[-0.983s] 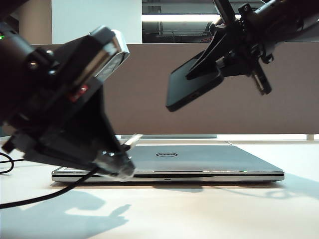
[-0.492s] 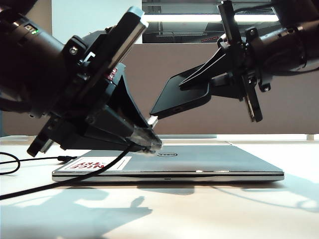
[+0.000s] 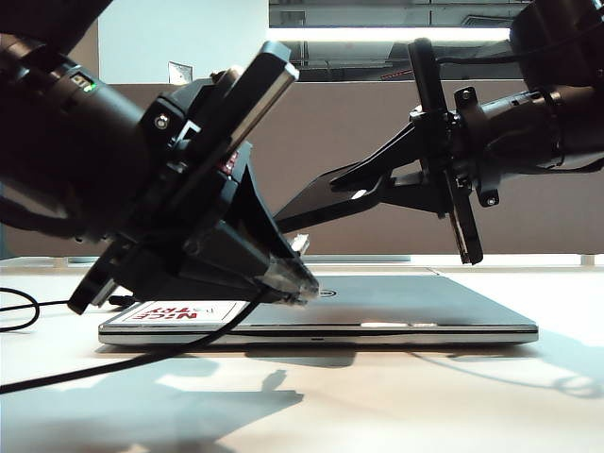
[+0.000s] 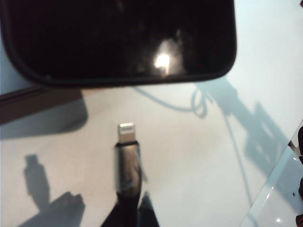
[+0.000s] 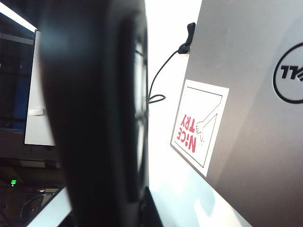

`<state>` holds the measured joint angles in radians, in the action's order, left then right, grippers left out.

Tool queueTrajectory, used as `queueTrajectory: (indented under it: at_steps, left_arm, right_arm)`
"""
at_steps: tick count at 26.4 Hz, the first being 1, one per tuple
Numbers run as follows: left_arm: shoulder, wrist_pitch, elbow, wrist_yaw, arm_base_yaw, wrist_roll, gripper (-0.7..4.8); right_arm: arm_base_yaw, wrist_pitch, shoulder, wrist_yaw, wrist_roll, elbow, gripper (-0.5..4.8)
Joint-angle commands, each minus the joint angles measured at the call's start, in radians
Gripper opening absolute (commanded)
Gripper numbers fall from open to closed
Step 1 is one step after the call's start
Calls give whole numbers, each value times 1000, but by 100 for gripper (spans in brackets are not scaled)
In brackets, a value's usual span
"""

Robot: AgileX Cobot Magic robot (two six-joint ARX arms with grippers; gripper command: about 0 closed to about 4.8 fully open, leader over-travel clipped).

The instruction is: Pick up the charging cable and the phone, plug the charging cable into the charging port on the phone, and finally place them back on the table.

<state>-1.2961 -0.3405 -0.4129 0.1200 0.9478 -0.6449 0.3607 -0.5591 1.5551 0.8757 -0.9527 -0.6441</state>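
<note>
**Plug and phone up in the air, nearly nose to nose**

Nearest the exterior camera: wide smooth white table (image 3: pixel 396 406) with shadows all over it, plus a loop of the long thin black charging cable (image 3: pixel 142 357) trailing off to the left edge.

Just behind that, over the left part of the table: left gripper (image 3: pixel 293 281), fingers pressed together and pinching the cable right behind its small silvery-grey metal plug (image 4: pixel 127 130). Plug tip aimed up and to the right, hanging just above the lid of the flat silver Dell laptop (image 3: pixel 415 307). Not touching the phone in the left wrist view, just a small gap of white between the tip and the rounded edge.

Further back and higher, from the right side: right gripper (image 3: pixel 354 189), closed on the thin glossy black rectangular phone (image 3: pixel 316 200), held tilted with its lower end pointing down toward the plug. Can't make out the charging port anywhere, too dark.

On the laptop lid: white sticker with red letters (image 5: pixel 199 125), near the left end.

At the very back: grey-brown divider panel (image 3: pixel 377 123).
</note>
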Motion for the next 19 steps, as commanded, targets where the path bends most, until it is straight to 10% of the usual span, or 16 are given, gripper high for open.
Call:
queueTrajectory:
  at_steps: [1, 19]
  left_arm:
    - [2, -14, -2, 0, 2, 1, -6]
    - [2, -21, -2, 0, 2, 1, -6]
  right_arm:
    - [14, -36, -6, 20, -10, -8, -6]
    - [32, 2, -6, 13, 37, -4, -6]
